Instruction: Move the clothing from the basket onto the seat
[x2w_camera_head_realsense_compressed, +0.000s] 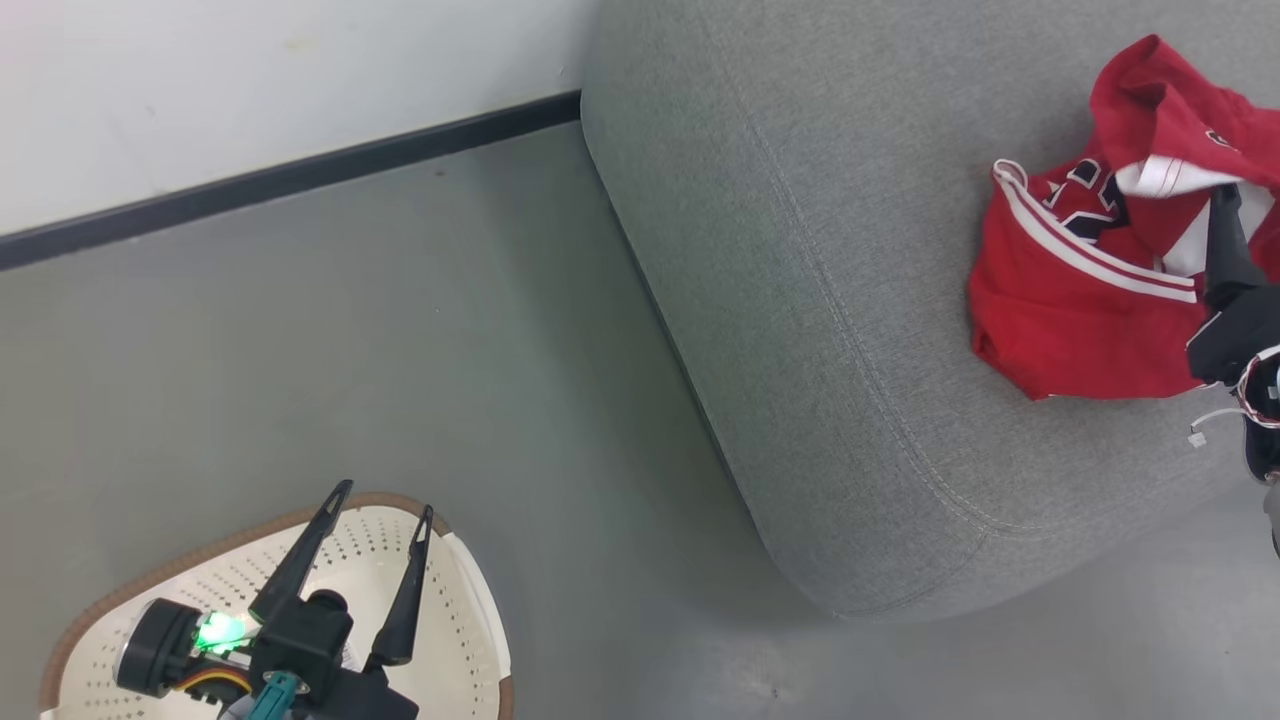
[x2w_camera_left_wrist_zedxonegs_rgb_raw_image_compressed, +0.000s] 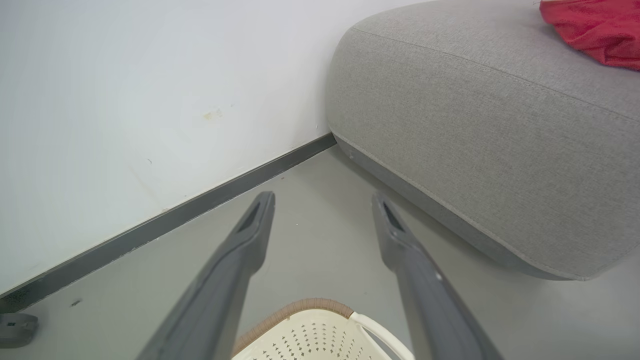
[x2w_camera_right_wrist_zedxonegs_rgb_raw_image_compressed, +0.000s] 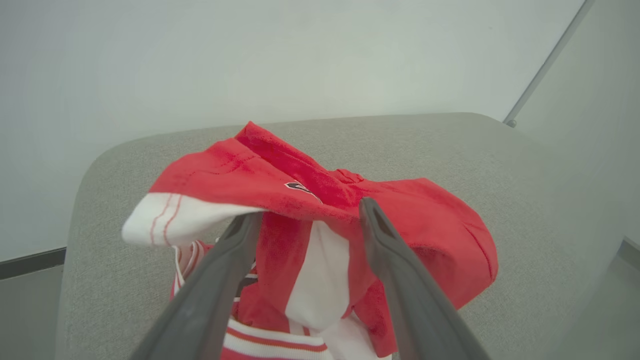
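The clothing (x2w_camera_head_realsense_compressed: 1080, 300) lies in a crumpled red heap on the seat (x2w_camera_head_realsense_compressed: 820, 250), white stripes and trim showing and a patch of black-and-white lettering on one fold. The right gripper (x2w_camera_right_wrist_zedxonegs_rgb_raw_image_compressed: 308, 212) is right at the heap. Its two fingers stand well apart, and a fold of red and white cloth is draped over and between the tips rather than pinched, so I judge it has hold of nothing. Beyond the tips the grey cushion runs on to a pale wall (x2w_camera_right_wrist_zedxonegs_rgb_raw_image_compressed: 250, 60).

The left gripper (x2w_camera_head_realsense_compressed: 387, 497) hangs over the basket (x2w_camera_head_realsense_compressed: 230, 575) with its fingers also spread wide and nothing between them. The perforated cream wall and brown rim sit directly beneath it. Ahead of its tips are bare floor (x2w_camera_left_wrist_zedxonegs_rgb_raw_image_compressed: 320, 240) and the dark skirting board (x2w_camera_left_wrist_zedxonegs_rgb_raw_image_compressed: 200, 205), with the seat's rounded corner off to its right. No garment shows in the part of the basket that can be seen, though the gripper body and the picture's edge hide the rest.

This looks like the letting-go step, with a garment set down on the cushion. The next move calls for drawing the right fingers back and up, clear of the draped fold so it does not snag and drag off the seat. After that, the hidden part of the basket needs checking for anything left.
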